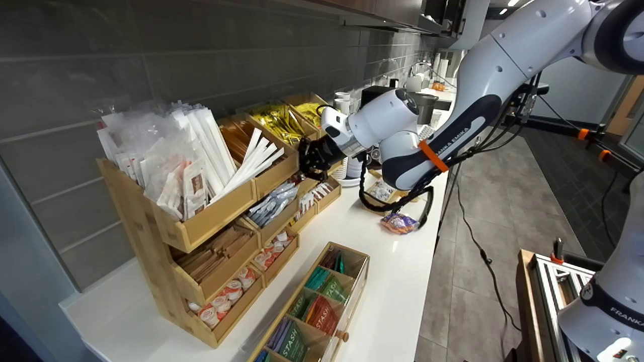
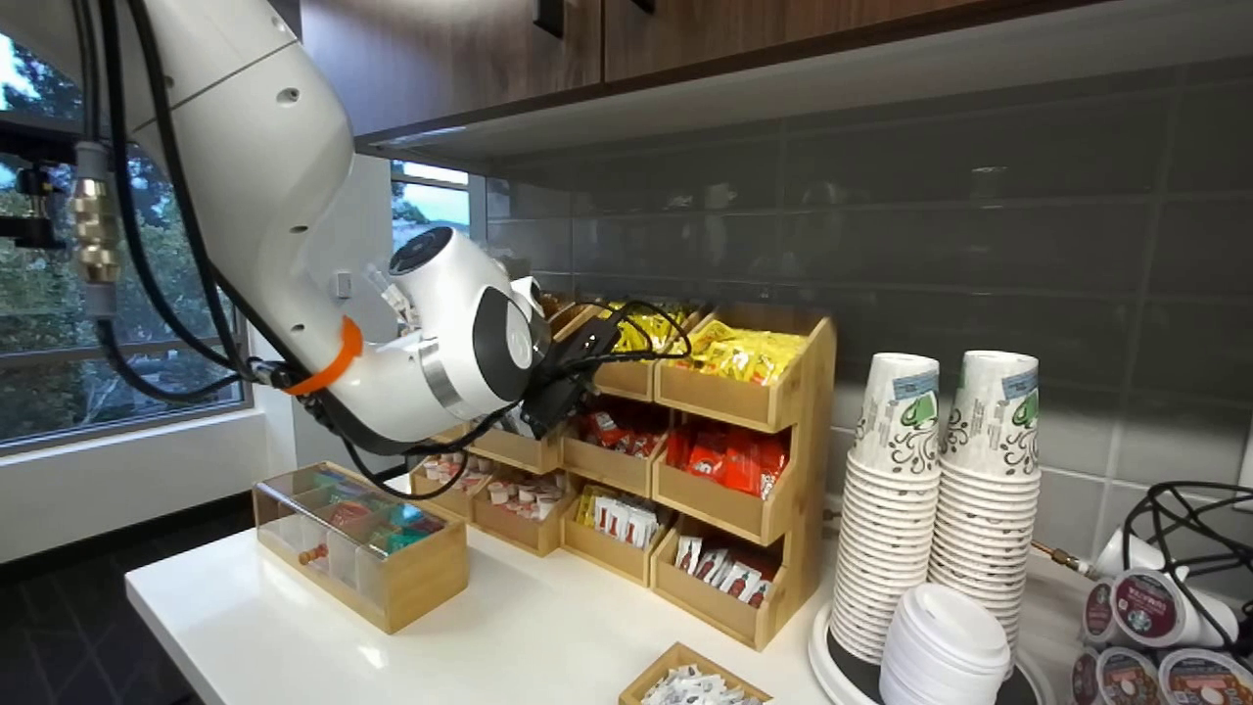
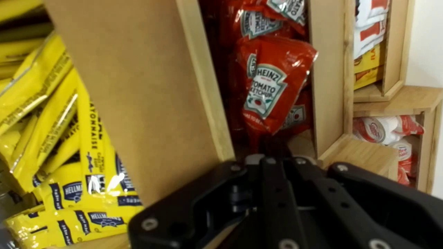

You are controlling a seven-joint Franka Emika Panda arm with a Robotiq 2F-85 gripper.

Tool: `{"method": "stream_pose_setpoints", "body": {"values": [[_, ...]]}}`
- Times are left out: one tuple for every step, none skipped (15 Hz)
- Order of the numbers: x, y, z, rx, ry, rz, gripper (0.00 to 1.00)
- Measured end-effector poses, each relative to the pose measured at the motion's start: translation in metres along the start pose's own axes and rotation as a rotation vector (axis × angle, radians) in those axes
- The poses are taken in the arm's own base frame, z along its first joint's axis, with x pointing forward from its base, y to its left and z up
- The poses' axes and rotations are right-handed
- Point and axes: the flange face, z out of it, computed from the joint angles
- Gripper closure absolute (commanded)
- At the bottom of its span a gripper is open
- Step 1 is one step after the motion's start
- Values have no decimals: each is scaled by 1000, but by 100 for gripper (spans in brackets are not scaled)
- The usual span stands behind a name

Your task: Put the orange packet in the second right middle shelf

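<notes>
The light-wood three-tier rack shows in both exterior views. On its middle tier, the second bin from the right (image 2: 607,468) holds dark red packets, and the right-hand bin (image 2: 710,490) holds brighter orange-red ones. In the wrist view, red ketchup packets (image 3: 264,84) lie in the bin ahead of my gripper (image 3: 275,152). The gripper also shows in an exterior view (image 1: 311,160). Its fingers are close together at the near end of that bin. The tips are dark, and whether anything is between them does not show. A separate purple-orange packet lies on the counter.
Shiny yellow packets (image 3: 52,121) fill the top-tier bin beside the gripper, behind a wooden wall (image 3: 138,86). Lower-tier bins hold sachets (image 3: 370,34) and creamers (image 3: 387,129). A low tea box (image 1: 354,296), a purple-orange bag (image 1: 400,223) and cup stacks (image 2: 891,509) stand on the counter.
</notes>
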Motion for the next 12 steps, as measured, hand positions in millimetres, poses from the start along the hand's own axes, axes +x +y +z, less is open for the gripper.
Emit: {"method": "stream_pose_setpoints", "body": {"values": [[0,-3,1,-5,15,-2,100],[-1,-5,3,-9,25,-3,100],[-2,-6,3,-15,34,-2,100],[-5,-7,4,-24,42,3,100],[-8,-7,4,-37,48,9,100],[-12,-6,4,-53,52,22,100],[-17,-4,3,-69,53,37,100],[-21,-4,4,-80,51,51,100],[-24,-4,4,-90,50,66,100],[-27,-4,5,-100,51,79,100],[-27,-5,6,-109,55,89,100],[-28,-6,7,-117,59,99,100]]}}
